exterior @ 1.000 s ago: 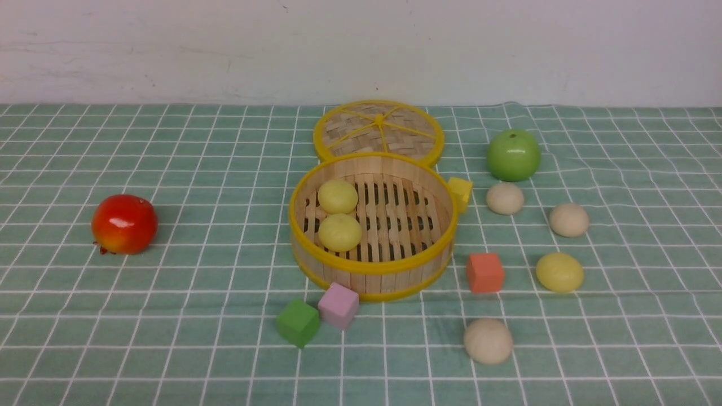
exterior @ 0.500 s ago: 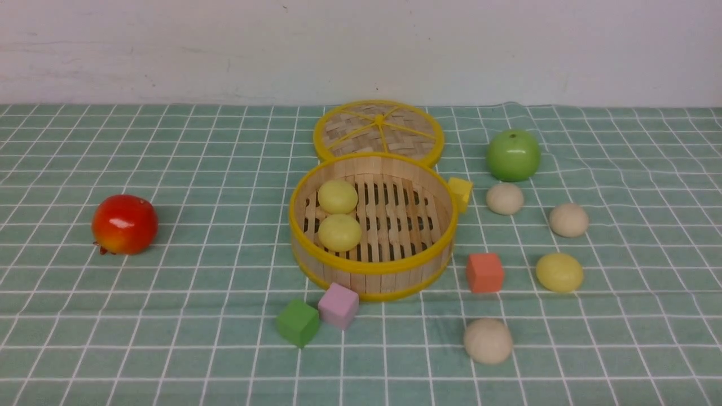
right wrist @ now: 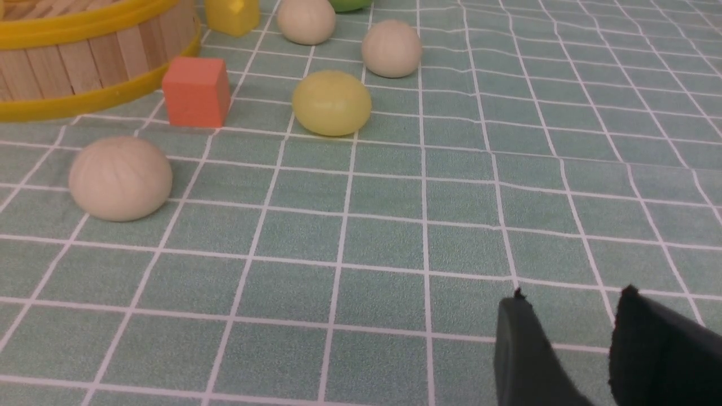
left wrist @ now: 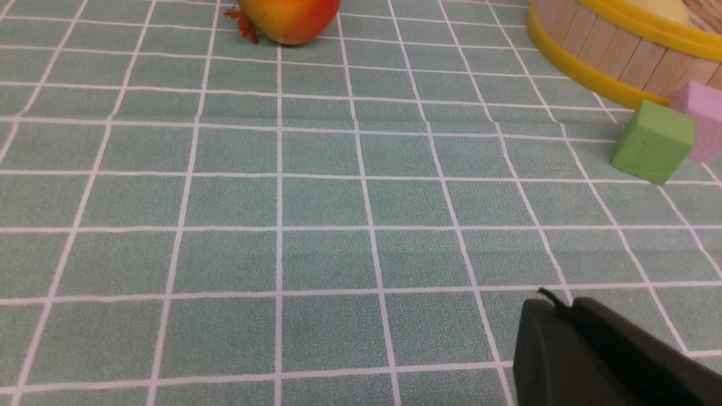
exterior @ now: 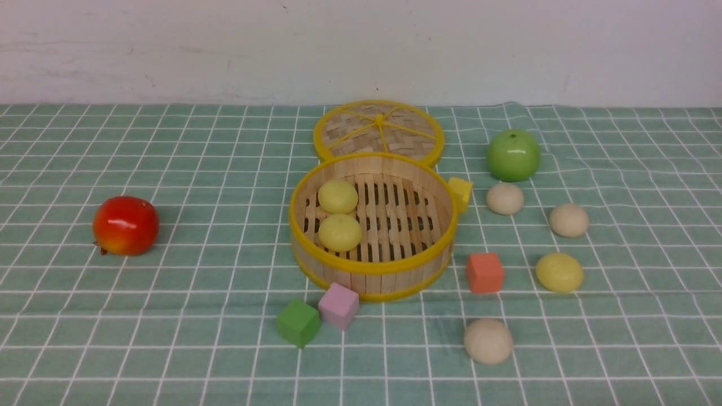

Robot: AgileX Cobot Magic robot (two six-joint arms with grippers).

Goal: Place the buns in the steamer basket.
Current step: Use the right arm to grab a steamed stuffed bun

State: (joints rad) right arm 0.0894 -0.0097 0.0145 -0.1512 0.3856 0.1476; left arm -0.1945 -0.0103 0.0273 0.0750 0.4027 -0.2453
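Note:
The steamer basket [exterior: 372, 269] stands mid-table with two pale yellow buns [exterior: 338, 196] [exterior: 339, 232] on its slatted floor. To its right on the cloth lie three beige buns [exterior: 505, 198] [exterior: 569, 219] [exterior: 488, 340] and one yellow bun [exterior: 559, 272]. Neither gripper shows in the front view. In the left wrist view my left gripper [left wrist: 564, 307] hovers over bare cloth with its fingers pressed together, well short of the basket wall [left wrist: 615, 53]. In the right wrist view my right gripper [right wrist: 572, 296] is open and empty, short of the nearest beige bun [right wrist: 120, 177] and the yellow bun [right wrist: 331, 102].
A flat woven lid [exterior: 378, 128] lies behind the basket. A green apple [exterior: 513, 155] sits at the right rear and a red fruit [exterior: 125, 225] at the left. Foam cubes lie round the basket: yellow [exterior: 461, 192], orange [exterior: 484, 272], pink [exterior: 338, 305], green [exterior: 297, 322].
The red fruit has shifted very slightly to the right. Nothing else in the front view has moved.

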